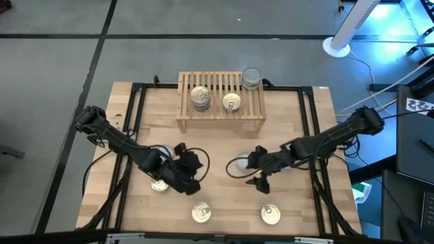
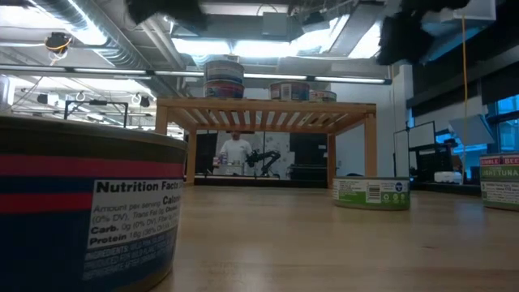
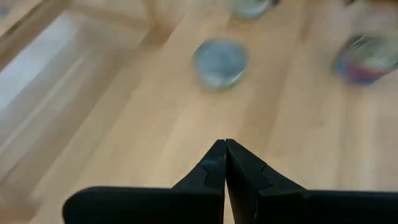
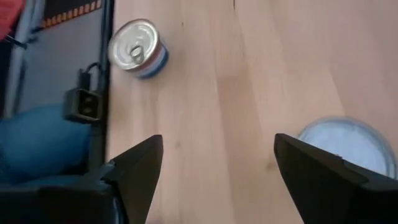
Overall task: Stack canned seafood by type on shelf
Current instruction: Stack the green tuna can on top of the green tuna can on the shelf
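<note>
The light-wood shelf (image 1: 220,112) stands at the table's far middle. On its slatted top sit a gold-lidded stack (image 1: 200,97), a single gold tin (image 1: 231,102) and a silver-lidded tin (image 1: 251,78). On the table lie gold tins (image 1: 201,213) (image 1: 270,214) (image 1: 159,184) and silver tins (image 1: 239,165). My left gripper (image 3: 225,144) is shut and empty above the table's left middle, with a blurred silver tin (image 3: 221,62) ahead of it. My right gripper (image 4: 217,149) is open above bare wood. A silver tin (image 4: 348,143) lies beside one of its fingers and a gold tin (image 4: 138,48) lies farther off.
Black frame rails run along the table's sides (image 1: 135,108). In the low view a large tin (image 2: 81,203) fills the near left, a green-labelled tin (image 2: 371,193) stands on the table, and a person (image 2: 237,150) shows far behind the shelf (image 2: 268,113). Blue cloth (image 4: 43,134) shows past the table edge.
</note>
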### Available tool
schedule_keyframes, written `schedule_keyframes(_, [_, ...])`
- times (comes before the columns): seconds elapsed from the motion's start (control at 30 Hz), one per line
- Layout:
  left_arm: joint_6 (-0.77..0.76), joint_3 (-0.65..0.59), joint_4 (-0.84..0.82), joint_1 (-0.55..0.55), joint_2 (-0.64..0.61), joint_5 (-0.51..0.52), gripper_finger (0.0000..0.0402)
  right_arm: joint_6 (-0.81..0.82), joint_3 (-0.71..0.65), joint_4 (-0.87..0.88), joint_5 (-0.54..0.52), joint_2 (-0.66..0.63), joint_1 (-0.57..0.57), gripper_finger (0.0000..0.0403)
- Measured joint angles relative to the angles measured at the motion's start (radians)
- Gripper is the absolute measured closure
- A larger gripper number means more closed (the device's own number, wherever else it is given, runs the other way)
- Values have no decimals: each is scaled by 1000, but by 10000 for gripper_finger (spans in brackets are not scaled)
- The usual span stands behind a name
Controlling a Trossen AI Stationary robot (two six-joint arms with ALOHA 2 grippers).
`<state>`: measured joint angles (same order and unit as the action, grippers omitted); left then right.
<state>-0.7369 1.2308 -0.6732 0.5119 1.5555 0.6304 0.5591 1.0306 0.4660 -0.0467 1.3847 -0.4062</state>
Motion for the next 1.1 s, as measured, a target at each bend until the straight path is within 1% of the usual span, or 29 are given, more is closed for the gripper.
schedule_keyframes(0.1, [-78,0,-157,-3,-1,-10,398,-102,1,-85,-51,58,1,95])
schedule_keyframes(0.2, [-163,0,-309,-21,-1,-89,398,-207,1,-171,-90,117,0,95])
schedule_keyframes(0.27, [-237,0,-398,-41,0,-147,398,-257,1,-215,-99,149,0,95])
schedule_keyframes(0.37, [-307,0,-497,-71,0,-206,394,-315,1,-273,-101,184,1,95])
schedule_keyframes(0.47, [-324,-19,-505,-103,1,-265,367,-340,1,-287,-101,196,0,95])
schedule_keyframes(0.6, [-275,-77,-452,-134,2,-336,310,-341,1,-283,-100,196,0,95])
schedule_keyframes(0.7, [-237,-118,-430,-142,2,-345,274,-357,1,-282,-100,196,0,95])
schedule_keyframes(0.77, [-232,-142,-431,-149,2,-345,258,-364,1,-282,-100,196,0,95])
schedule_keyframes(0.93, [-341,-192,-428,-162,2,-347,247,-384,1,-282,-100,196,0,95])
schedule_keyframes(1.1, [-362,-230,-400,-162,2,-386,247,-384,1,-282,-100,196,0,95])
